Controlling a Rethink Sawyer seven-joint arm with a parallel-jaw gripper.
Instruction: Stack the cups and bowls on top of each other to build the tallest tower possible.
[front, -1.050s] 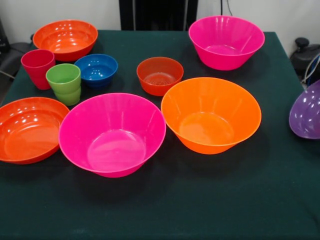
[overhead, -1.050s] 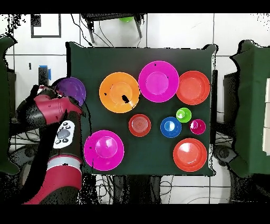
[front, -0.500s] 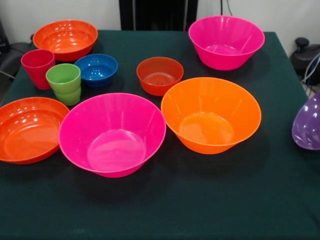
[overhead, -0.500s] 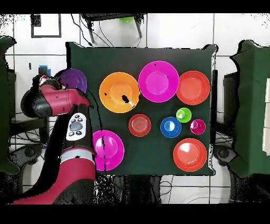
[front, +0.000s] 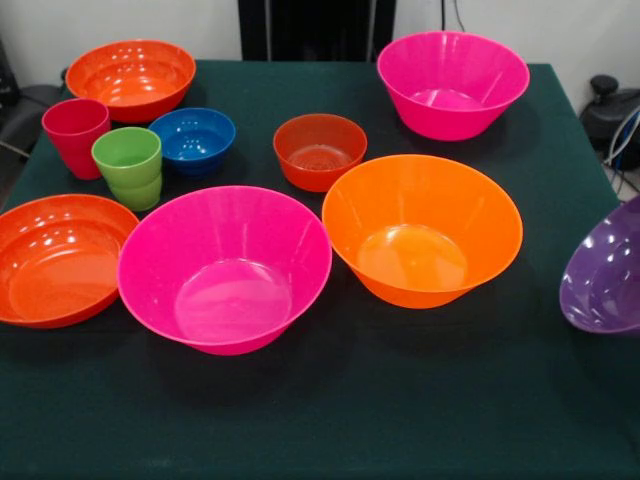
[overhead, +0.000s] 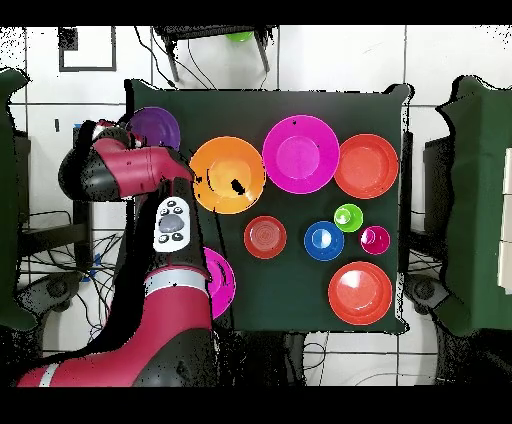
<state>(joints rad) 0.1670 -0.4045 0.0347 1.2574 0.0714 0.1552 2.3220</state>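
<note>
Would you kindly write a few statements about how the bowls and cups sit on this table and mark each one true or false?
1. The purple bowl is tilted at the table's edge, partly out of the front view. True.
2. The lime green cup sits inside the blue bowl. False: it stands on the cloth beside the blue bowl.
3. The large orange bowl stands upright with its opening up. True.
4. A tower of stacked bowls already stands on the table. False: nothing is stacked; each bowl sits alone.
5. The red cup lies on its side. False: it stands upright.
</note>
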